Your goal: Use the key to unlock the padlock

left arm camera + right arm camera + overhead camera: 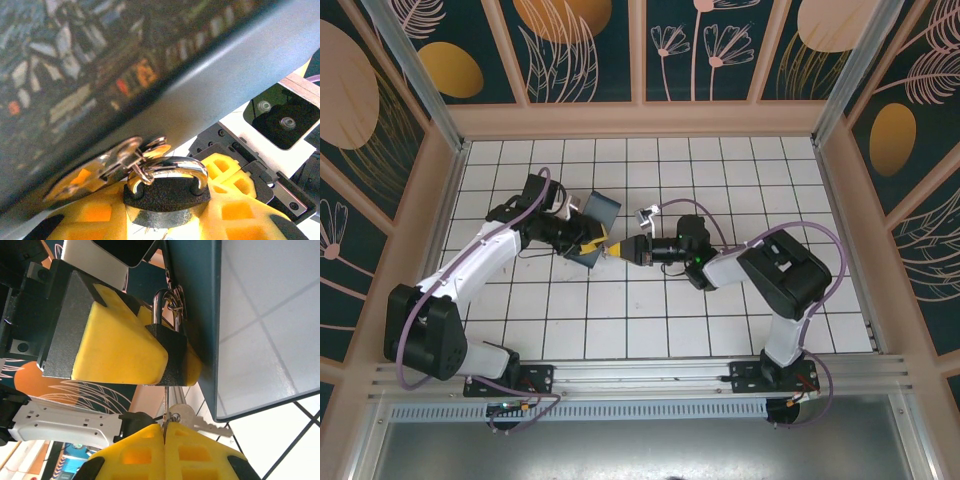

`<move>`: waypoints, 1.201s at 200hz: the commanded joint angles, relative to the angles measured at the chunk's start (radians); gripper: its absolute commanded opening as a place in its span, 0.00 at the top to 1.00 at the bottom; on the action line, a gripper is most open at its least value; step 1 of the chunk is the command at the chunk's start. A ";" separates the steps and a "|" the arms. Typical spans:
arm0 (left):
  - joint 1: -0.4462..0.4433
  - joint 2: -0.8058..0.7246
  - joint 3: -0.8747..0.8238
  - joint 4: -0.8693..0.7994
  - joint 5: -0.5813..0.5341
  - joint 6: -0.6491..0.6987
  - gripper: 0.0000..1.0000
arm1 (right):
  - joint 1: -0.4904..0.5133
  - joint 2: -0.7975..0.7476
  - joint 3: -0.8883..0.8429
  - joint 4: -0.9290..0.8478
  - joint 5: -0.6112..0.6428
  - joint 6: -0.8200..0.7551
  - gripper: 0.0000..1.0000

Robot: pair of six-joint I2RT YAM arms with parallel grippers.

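Within left hand (pixel 597 247), padlock (pixel 169 352).

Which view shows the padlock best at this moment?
The right wrist view: the padlock shows side-on, partly covered by a yellow finger, with the key at its underside. The left wrist view shows its top and shackle close up, body partly hidden. The top external view leaves it too small to tell.

White-tiled table (pixel 650 330) w/ dark grid lines. Dark blue box (pixel 605 209) left of centre, can't tell if it rests on tiles. Metal rail (pixel 640 378) along near edge.
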 commanded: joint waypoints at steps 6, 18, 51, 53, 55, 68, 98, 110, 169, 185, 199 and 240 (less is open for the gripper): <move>0.012 -0.014 0.028 -0.048 0.020 0.077 0.87 | -0.027 -0.042 0.021 -0.046 0.048 -0.068 1.00; 0.012 -0.012 0.028 -0.059 0.007 0.072 0.87 | -0.026 -0.053 0.028 -0.055 0.057 -0.091 1.00; 0.012 -0.030 0.004 0.005 0.041 -0.019 0.87 | 0.000 -0.129 0.099 -0.405 0.171 -0.341 1.00; 0.012 -0.029 0.004 0.005 0.041 -0.021 0.87 | -0.001 -0.131 0.102 -0.414 0.175 -0.349 1.00; 0.012 -0.030 0.003 0.006 0.043 -0.024 0.87 | -0.001 -0.132 0.103 -0.419 0.177 -0.353 1.00; 0.012 -0.041 -0.002 0.030 0.050 -0.065 0.87 | -0.004 -0.128 0.120 -0.479 0.199 -0.383 1.00; 0.012 -0.056 0.001 0.059 0.043 -0.117 0.87 | 0.016 -0.128 0.182 -0.616 0.213 -0.506 1.00; 0.012 -0.057 0.002 0.057 0.035 -0.116 0.87 | 0.016 -0.115 0.190 -0.592 0.156 -0.496 1.00; 0.043 -0.055 0.016 0.031 -0.001 -0.110 0.88 | -0.003 -0.120 0.131 -0.559 0.067 -0.443 1.00; 0.047 -0.053 0.020 0.035 -0.007 -0.111 0.88 | -0.004 -0.129 0.115 -0.560 0.072 -0.440 1.00; 0.048 -0.053 0.020 0.042 -0.006 -0.118 0.88 | -0.004 -0.129 0.107 -0.559 0.074 -0.437 1.00; 0.065 -0.066 -0.005 0.097 -0.002 -0.167 0.89 | 0.000 -0.135 0.087 -0.545 0.068 -0.422 1.00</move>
